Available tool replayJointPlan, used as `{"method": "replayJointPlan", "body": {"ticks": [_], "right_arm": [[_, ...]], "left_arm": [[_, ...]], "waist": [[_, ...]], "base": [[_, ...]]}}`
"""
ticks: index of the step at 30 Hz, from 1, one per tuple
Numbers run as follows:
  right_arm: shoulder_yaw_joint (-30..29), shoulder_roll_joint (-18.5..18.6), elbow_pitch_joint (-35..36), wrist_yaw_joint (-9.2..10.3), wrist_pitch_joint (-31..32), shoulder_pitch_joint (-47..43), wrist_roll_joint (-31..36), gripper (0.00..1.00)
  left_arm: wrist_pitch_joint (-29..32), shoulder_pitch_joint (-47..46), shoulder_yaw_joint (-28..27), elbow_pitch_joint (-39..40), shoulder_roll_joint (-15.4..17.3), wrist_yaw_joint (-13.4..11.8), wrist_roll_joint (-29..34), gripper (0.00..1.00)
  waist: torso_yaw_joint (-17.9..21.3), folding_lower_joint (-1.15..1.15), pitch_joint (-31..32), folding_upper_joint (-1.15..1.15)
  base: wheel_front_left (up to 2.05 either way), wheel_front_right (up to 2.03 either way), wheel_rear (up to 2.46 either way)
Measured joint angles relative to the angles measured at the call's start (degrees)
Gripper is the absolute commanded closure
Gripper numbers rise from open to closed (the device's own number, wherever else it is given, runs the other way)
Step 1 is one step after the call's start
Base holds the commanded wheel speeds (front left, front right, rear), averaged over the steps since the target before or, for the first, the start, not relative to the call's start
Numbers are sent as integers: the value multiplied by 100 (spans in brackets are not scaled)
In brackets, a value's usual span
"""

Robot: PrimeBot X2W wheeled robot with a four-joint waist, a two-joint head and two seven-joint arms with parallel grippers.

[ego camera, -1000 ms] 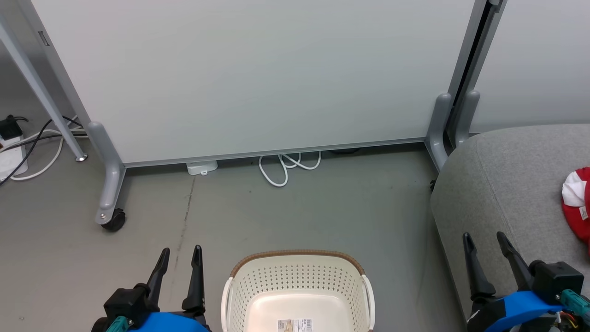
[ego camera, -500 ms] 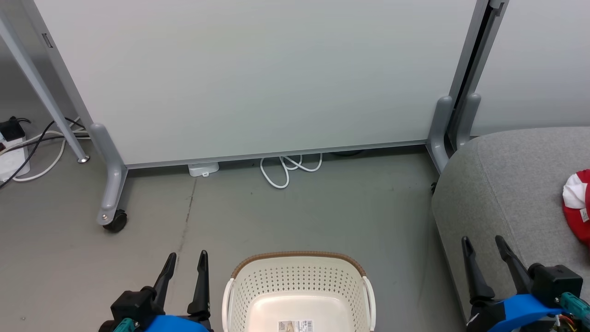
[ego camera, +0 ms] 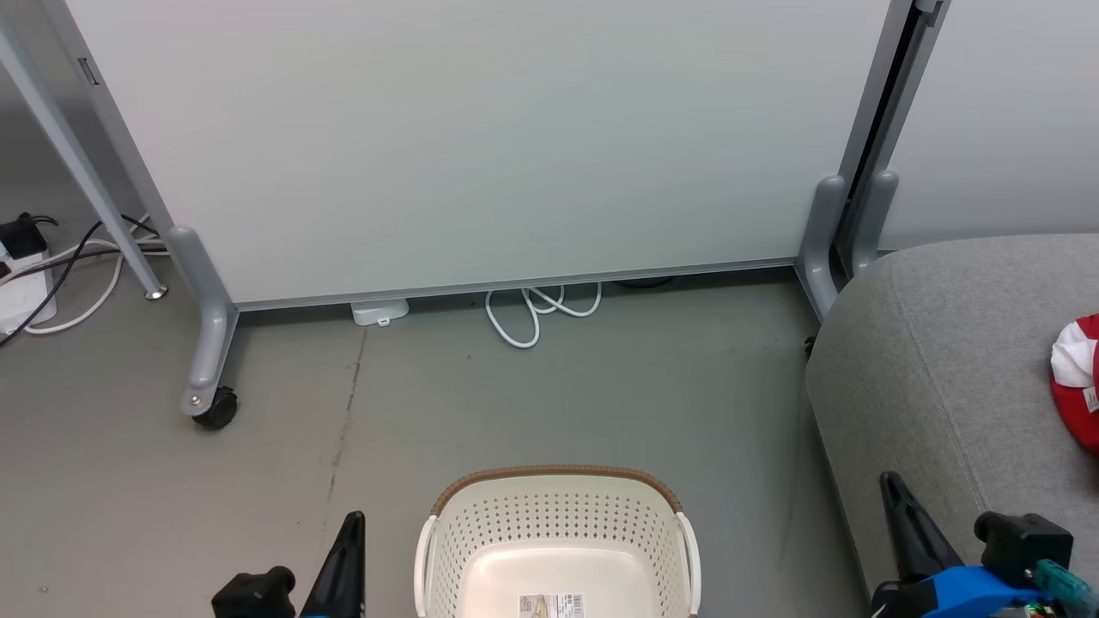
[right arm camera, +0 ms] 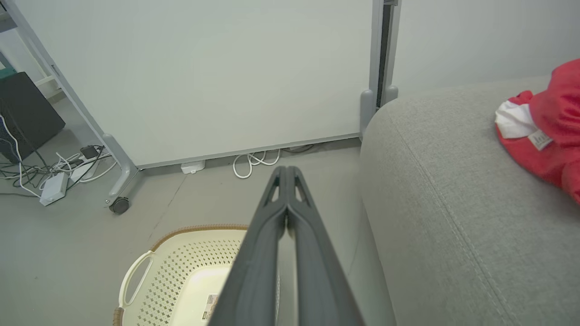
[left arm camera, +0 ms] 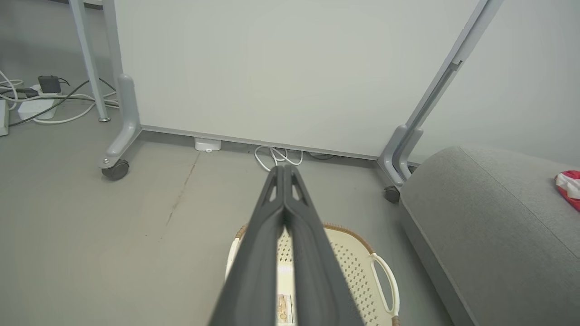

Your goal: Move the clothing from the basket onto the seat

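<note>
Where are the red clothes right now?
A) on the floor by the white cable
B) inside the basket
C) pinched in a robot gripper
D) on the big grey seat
D: the red clothing lies on top of the grey seat, apart from the basket on the floor.

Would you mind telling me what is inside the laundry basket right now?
Inside the laundry basket I see its bare cream base and a printed label, nothing else. Its near end is cut off at the picture's edge, unseen.
</note>
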State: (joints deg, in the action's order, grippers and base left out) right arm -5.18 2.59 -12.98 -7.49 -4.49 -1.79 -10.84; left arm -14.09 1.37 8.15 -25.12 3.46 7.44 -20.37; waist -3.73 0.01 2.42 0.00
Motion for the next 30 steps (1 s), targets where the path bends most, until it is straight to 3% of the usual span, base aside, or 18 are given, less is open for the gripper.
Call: {"method": "replayJointPlan", "body": {"ticks": [30], "right_arm": [[-34,0,-25,1,386,159,-2960,100]], "left_arm": [[748,-179,-532,383,-20,0,-2604,100]], "waist": [[91,0,-63,0]], "base": [[0,0,0]]}}
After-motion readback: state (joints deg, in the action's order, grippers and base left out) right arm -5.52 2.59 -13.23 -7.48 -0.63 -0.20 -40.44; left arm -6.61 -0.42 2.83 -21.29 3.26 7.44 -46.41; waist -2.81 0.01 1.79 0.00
